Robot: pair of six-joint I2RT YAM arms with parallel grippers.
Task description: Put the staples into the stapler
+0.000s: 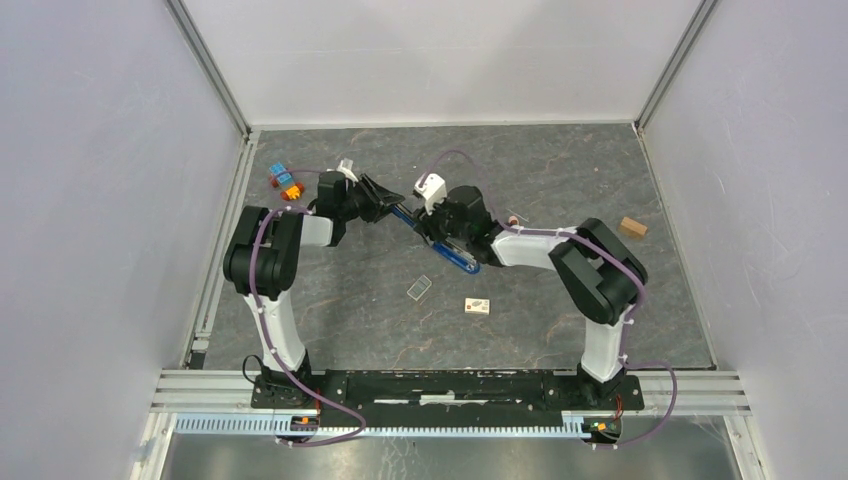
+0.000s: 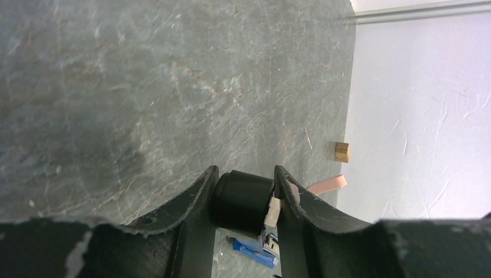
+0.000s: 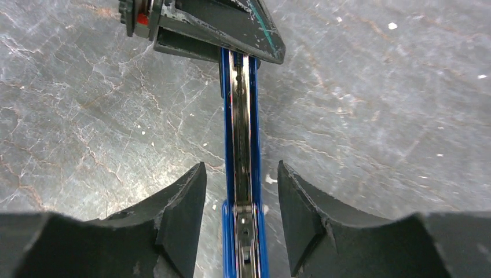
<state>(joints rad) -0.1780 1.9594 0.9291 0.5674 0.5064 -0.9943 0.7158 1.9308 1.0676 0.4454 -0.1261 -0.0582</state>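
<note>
The blue stapler (image 1: 440, 245) is held slanted above the table between my two arms. My left gripper (image 1: 393, 205) is shut on its black end (image 2: 243, 200); a bit of the blue body (image 2: 255, 252) shows below the jaws. In the right wrist view the stapler (image 3: 242, 127) runs straight away from me, its metal channel facing up. My right gripper (image 3: 241, 168) is open, one finger on each side of the stapler with small gaps. It sits over the stapler's middle in the top view (image 1: 455, 238). The staples (image 1: 419, 288), a small see-through strip, lie on the table just in front of the stapler.
A small pink-and-white piece (image 1: 477, 306) lies right of the staples. Blue, orange and red toy bricks (image 1: 285, 180) sit at the back left. A wooden block (image 1: 632, 227) lies at the right, also in the left wrist view (image 2: 342, 152). Walls enclose the table on three sides.
</note>
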